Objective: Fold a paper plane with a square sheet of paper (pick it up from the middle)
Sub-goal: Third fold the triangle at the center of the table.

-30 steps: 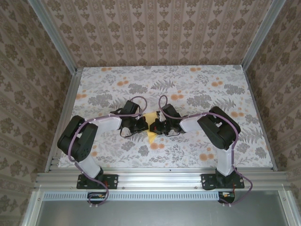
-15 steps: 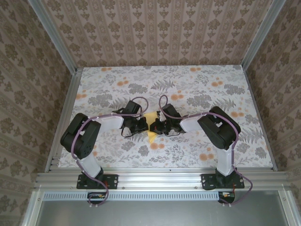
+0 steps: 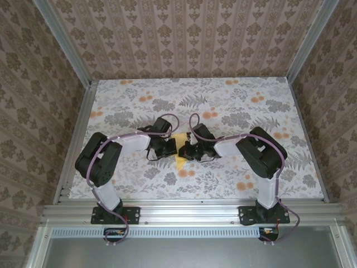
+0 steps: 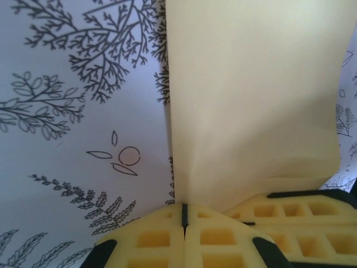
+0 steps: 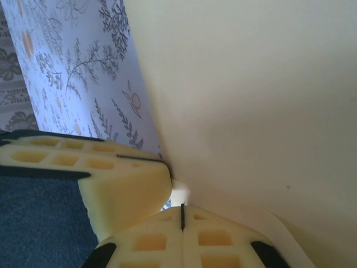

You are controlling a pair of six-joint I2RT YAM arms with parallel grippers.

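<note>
Looking at the centre of the top view, we see the thin pale-yellow square sheet of paper [image 3: 179, 162] lying on the white table cover printed with grey leaves and orange flowers [image 3: 240, 106], its middle hidden under both arms' tips. The left gripper [image 3: 170, 148] reaches it from the picture's left and the right gripper [image 3: 186, 152] from the right, their tips just beside each other. In each wrist view we find the cream fingers [image 4: 150, 240] pressed together with the sheet's near edge at their seam, though we cannot tell whether paper is nipped between them.
</note>
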